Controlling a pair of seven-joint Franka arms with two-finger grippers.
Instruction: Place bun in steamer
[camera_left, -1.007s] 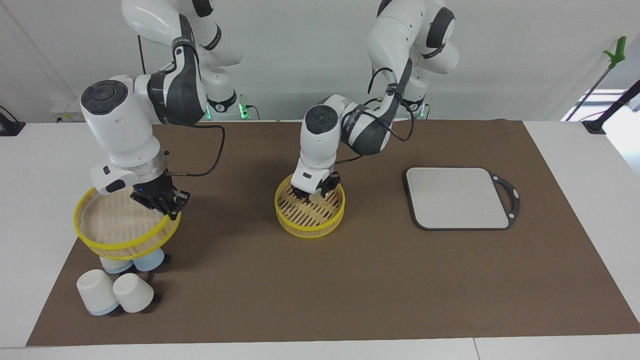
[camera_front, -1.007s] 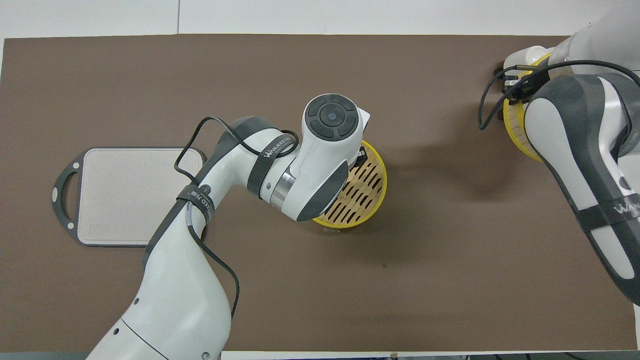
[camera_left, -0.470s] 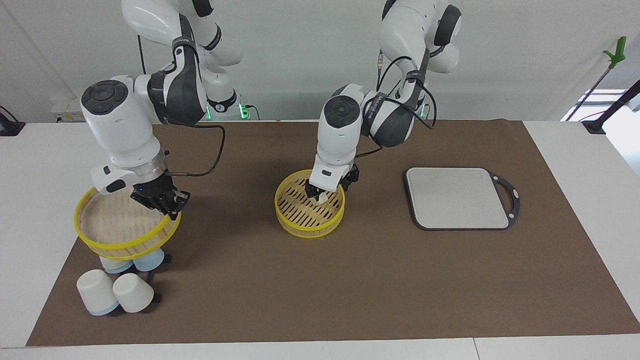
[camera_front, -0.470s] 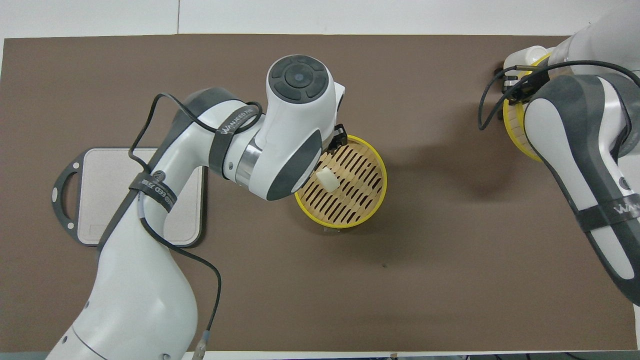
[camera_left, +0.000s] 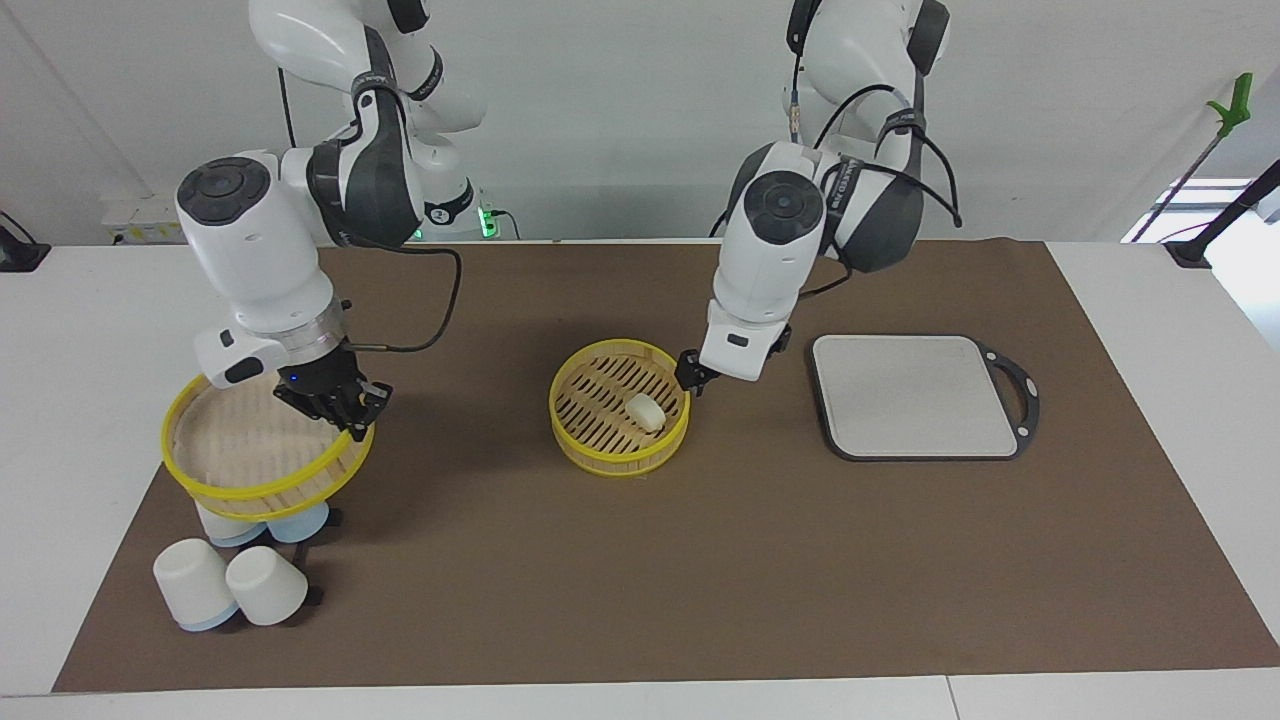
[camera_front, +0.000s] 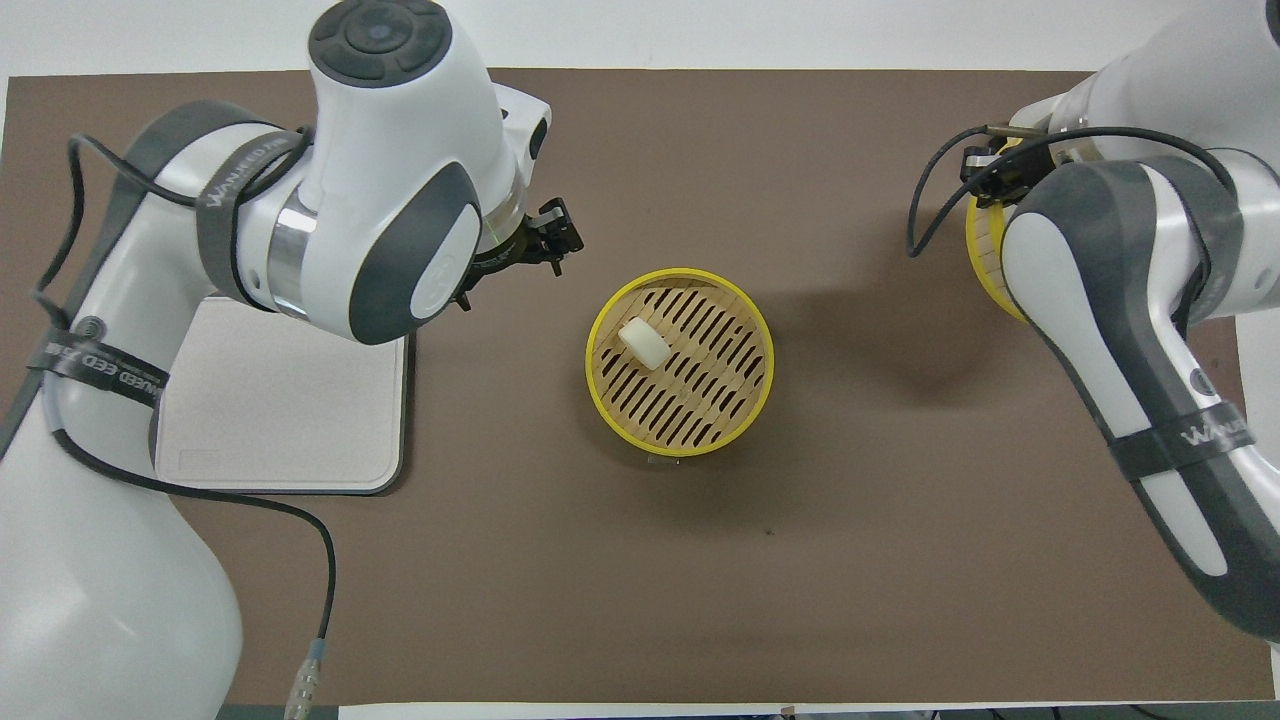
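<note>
The bun (camera_left: 645, 410) (camera_front: 643, 343) lies loose on the slatted floor of the steamer (camera_left: 600, 455) (camera_front: 680, 440), a yellow-rimmed basket in the middle of the brown mat. My left gripper (camera_left: 705, 378) (camera_front: 520, 255) hangs open and empty in the air, over the mat between the steamer and the grey board, clear of the bun. My right gripper (camera_left: 335, 405) (camera_front: 990, 175) is shut on the rim of a second yellow-rimmed tier (camera_left: 240, 455) (camera_front: 985, 255). It holds that tier tilted in the air at the right arm's end of the table.
A grey square board (camera_left: 915, 395) (camera_front: 280, 400) with a dark handle lies toward the left arm's end. Several white upturned cups (camera_left: 230, 590) stand at the right arm's end; some of them sit under the held tier. A brown mat (camera_left: 700, 580) covers the table.
My left gripper opened and left the bun in the steamer. It then rose and drew away toward the board. The right gripper, with its tier, shifted only slightly.
</note>
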